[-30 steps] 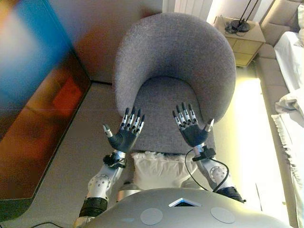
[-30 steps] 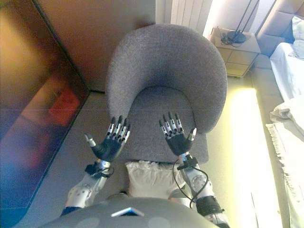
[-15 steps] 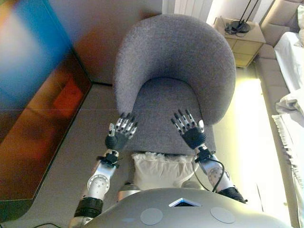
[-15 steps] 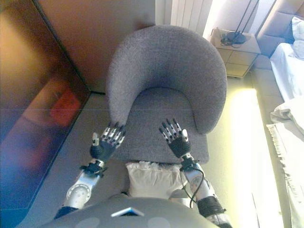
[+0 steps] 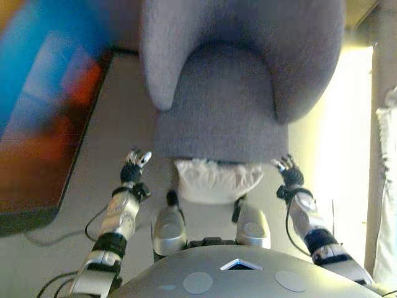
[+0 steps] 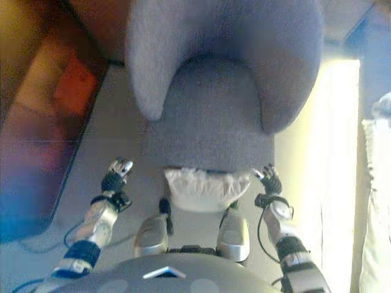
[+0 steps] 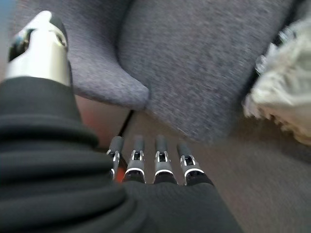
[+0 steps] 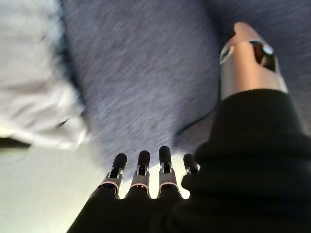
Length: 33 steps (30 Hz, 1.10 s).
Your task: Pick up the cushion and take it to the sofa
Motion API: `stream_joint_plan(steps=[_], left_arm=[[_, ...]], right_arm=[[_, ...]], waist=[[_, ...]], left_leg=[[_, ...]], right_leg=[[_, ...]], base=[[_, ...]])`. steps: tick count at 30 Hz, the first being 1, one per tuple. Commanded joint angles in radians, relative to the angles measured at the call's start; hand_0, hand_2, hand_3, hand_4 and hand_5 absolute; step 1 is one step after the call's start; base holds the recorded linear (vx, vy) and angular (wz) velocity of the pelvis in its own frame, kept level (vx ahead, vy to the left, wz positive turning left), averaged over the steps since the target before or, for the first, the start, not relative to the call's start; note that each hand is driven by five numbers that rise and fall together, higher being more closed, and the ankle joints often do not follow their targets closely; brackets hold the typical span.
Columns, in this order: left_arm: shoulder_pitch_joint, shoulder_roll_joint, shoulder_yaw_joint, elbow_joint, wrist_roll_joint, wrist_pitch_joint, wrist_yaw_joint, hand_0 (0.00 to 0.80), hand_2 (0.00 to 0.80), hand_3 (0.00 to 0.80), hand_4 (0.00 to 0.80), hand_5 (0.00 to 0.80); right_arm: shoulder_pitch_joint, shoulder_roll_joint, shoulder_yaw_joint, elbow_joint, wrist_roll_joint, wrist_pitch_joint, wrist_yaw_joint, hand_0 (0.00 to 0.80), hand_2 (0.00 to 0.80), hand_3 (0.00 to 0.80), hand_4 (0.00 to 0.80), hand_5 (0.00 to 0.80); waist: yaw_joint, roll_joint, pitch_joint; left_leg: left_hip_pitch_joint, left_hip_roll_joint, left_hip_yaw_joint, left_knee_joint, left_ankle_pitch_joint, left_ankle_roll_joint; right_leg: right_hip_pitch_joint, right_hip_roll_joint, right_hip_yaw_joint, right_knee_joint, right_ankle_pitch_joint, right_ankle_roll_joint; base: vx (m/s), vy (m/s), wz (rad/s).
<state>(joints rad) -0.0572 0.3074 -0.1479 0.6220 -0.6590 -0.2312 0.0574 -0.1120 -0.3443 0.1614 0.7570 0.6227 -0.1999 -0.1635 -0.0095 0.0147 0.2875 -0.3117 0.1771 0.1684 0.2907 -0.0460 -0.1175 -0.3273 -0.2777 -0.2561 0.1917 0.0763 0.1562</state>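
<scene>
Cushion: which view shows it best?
Left eye view: the white cushion shows across its width on the floor against the grey armchair. Right eye view matches. Each wrist view catches only one blurred edge.

A grey upholstered armchair [image 5: 236, 81] with a curved wraparound back is standing on a pale beige floor [image 5: 124, 124], filling the upper middle of both eye views. To the robot's left, a dark glossy panel [image 5: 43, 105] is reflecting blue and orange-red. To its right, strong light is falling across the floor in a bright band [image 5: 332, 124], and white fabric [image 6: 372, 201] is showing at the edge.
</scene>
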Motion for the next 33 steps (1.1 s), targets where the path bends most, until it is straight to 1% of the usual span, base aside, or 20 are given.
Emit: stream_joint_plan(steps=[1,3,4,5,7,9,11,12,14,15,16,17,21,25,27,29,33], left_arm=[[-0.06,0.031,-0.041,0.004,0.019,-0.083,0.043,0.0,0.0,0.0,0.0,0.0],[-0.092,0.028,-0.054,0.019,0.017,-0.073,0.055,0.0,0.0,0.0,0.0,0.0],[-0.115,0.028,-0.065,0.037,0.02,-0.073,0.062,0.0,0.0,0.0,0.0,0.0],[-0.132,0.027,-0.072,0.051,0.017,-0.07,0.059,0.0,0.0,0.0,0.0,0.0],[-0.181,0.025,-0.083,0.094,0.016,-0.073,0.051,0.0,0.0,0.0,0.0,0.0],[-0.232,0.023,-0.094,0.132,0.024,-0.08,0.043,0.0,0.0,0.0,0.0,0.0],[-0.279,0.02,-0.107,0.155,0.018,-0.079,0.046,0.0,0.0,0.0,0.0,0.0],[-0.284,0.019,-0.107,0.157,0.018,-0.079,0.046,0.0,0.0,0.0,0.0,0.0],[-0.313,0.015,-0.118,0.167,0.027,-0.073,0.074,0.0,0.0,0.0,0.0,0.0],[-0.314,0.015,-0.118,0.167,0.027,-0.073,0.074,0.0,0.0,0.0,0.0,0.0],[-0.326,0.015,-0.119,0.179,0.025,-0.075,0.079,0.0,0.0,0.0,0.0,0.0],[-0.328,0.016,-0.118,0.179,0.028,-0.074,0.078,0.0,0.0,0.0,0.0,0.0],[-0.336,0.019,-0.12,0.187,0.031,-0.062,0.045,0.0,0.0,0.0,0.0,0.0],[-0.366,0.026,-0.135,0.183,0.046,-0.037,0.031,0.0,0.0,0.0,0.0,0.0],[-0.383,0.031,-0.145,0.179,0.026,-0.025,0.027,0.0,0.0,0.0,0.0,0.0],[-0.4,0.032,-0.147,0.179,0.005,-0.012,0.023,0.0,0.0,0.0,0.0,0.0],[-0.43,0.035,-0.151,0.188,-0.018,0.028,0.02,0.0,0.0,0.0,0.0,0.0]], right_arm=[[-0.073,-0.008,-0.024,0.013,0.009,-0.089,-0.075,0.0,0.0,0.0,0.0,0.0],[-0.117,-0.012,-0.029,0.049,0.029,-0.078,-0.085,0.0,0.0,0.0,0.0,0.0],[-0.145,-0.013,-0.033,0.08,0.048,-0.077,-0.08,0.0,0.0,0.0,0.0,0.0],[-0.162,-0.013,-0.035,0.099,0.057,-0.069,-0.08,0.0,0.0,0.0,0.0,0.0],[-0.207,-0.021,-0.044,0.161,0.05,-0.074,-0.09,0.0,0.0,0.0,0.0,0.0],[-0.249,-0.032,-0.047,0.199,0.057,-0.065,-0.109,0.0,0.0,0.0,0.0,0.0],[-0.295,-0.046,-0.041,0.231,0.06,-0.045,-0.119,0.0,0.0,0.0,0.0,0.0],[-0.3,-0.048,-0.04,0.234,0.063,-0.042,-0.117,0.0,0.0,0.0,0.0,0.0],[-0.343,-0.055,-0.031,0.253,0.064,-0.02,-0.101,0.0,0.0,0.0,0.0,0.0],[-0.343,-0.055,-0.031,0.253,0.064,-0.02,-0.101,0.0,0.0,0.0,0.0,0.0],[-0.368,-0.059,-0.028,0.266,0.072,0.001,-0.091,0.0,0.0,0.0,0.0,0.0],[-0.374,-0.06,-0.027,0.272,0.088,0.006,-0.081,0.0,0.0,0.0,0.0,0.0],[-0.389,-0.064,-0.031,0.289,0.108,0.018,-0.018,0.0,0.0,0.0,0.0,0.0],[-0.401,-0.068,-0.009,0.266,0.135,0.035,0.043,0.0,0.0,0.0,0.0,0.0],[-0.401,-0.07,0.009,0.246,0.151,0.054,0.11,0.0,0.0,0.0,0.0,0.0],[-0.404,-0.069,0.032,0.228,0.153,0.072,0.16,0.0,0.0,0.0,0.0,0.0],[-0.413,-0.072,0.069,0.212,0.144,0.114,0.216,0.0,0.0,0.0,0.0,0.0]], waist=[[0.023,-0.02,0.037],[0.031,-0.02,0.06],[0.032,-0.017,0.074],[0.031,-0.015,0.079],[0.026,-0.003,0.091],[0.017,0.013,0.102],[0.016,0.027,0.113],[0.016,0.029,0.114],[0.016,0.04,0.128],[0.017,0.04,0.127],[0.018,0.045,0.135],[0.02,0.048,0.139],[0.015,0.054,0.147],[0.0,0.054,0.153],[-0.009,0.052,0.157],[-0.015,0.047,0.161],[-0.025,0.038,0.166]], left_leg=[[-0.141,0.036,-0.016,0.135,-0.009,-0.018],[-0.213,0.055,-0.015,0.189,-0.019,-0.016],[-0.264,0.066,-0.028,0.236,-0.035,-0.016],[-0.291,0.069,-0.037,0.257,-0.043,-0.015],[-0.366,0.064,-0.071,0.318,-0.067,-0.009],[-0.437,0.055,-0.098,0.376,-0.085,0.001],[-0.505,0.056,-0.11,0.437,-0.1,0.011],[-0.513,0.056,-0.112,0.443,-0.102,0.012],[-0.572,0.063,-0.121,0.5,-0.118,0.015],[-0.574,0.063,-0.121,0.501,-0.118,0.015],[-0.626,0.07,-0.128,0.558,-0.134,0.015],[-0.644,0.075,-0.135,0.606,-0.181,0.006],[-0.735,0.078,-0.138,0.704,-0.209,0.012],[-0.822,0.069,-0.154,0.806,-0.237,0.022],[-0.867,0.064,-0.162,0.866,-0.256,0.03],[-0.899,0.062,-0.169,0.913,-0.272,0.037],[-0.942,0.065,-0.175,0.966,-0.288,0.041]], right_leg=[[-0.087,-0.11,0.045,0.139,-0.006,0.035],[-0.158,-0.135,0.041,0.206,-0.016,0.032],[-0.206,-0.135,0.058,0.257,-0.036,0.027],[-0.234,-0.132,0.073,0.282,-0.046,0.024],[-0.311,-0.124,0.12,0.354,-0.072,0.015],[-0.384,-0.11,0.164,0.425,-0.097,0.006],[-0.459,-0.113,0.171,0.502,-0.122,-0.004],[-0.468,-0.114,0.172,0.511,-0.124,-0.005],[-0.537,-0.116,0.178,0.589,-0.153,-0.008],[-0.539,-0.116,0.178,0.59,-0.153,-0.008],[-0.592,-0.117,0.183,0.649,-0.171,-0.013],[-0.615,-0.119,0.19,0.703,-0.215,-0.006],[-0.709,-0.122,0.201,0.792,-0.234,-0.018],[-0.798,-0.103,0.237,0.87,-0.249,-0.031],[-0.84,-0.09,0.255,0.917,-0.265,-0.037],[-0.87,-0.082,0.266,0.951,-0.278,-0.042],[-0.908,-0.077,0.278,0.987,-0.289,-0.043]], base=[[-0.201,0.037,-0.01],[-0.195,0.029,-0.15],[-0.166,0.016,-0.17],[-0.149,0.002,0.06],[-0.115,-0.021,0.19],[-0.124,-0.038,0.13],[-0.114,-0.021,0.29],[-0.094,0.003,0.16],[-0.081,0.004,0.04],[-0.069,-0.008,-0.03],[0.025,-0.028,-0.09],[0.01,-0.033,-0.12],[0.003,-0.014,-0.13],[-0.004,-0.004,-0.02],[0.0,0.0,0.0],[0.0,0.0,0.0],[0.043,-0.01,0.01]])
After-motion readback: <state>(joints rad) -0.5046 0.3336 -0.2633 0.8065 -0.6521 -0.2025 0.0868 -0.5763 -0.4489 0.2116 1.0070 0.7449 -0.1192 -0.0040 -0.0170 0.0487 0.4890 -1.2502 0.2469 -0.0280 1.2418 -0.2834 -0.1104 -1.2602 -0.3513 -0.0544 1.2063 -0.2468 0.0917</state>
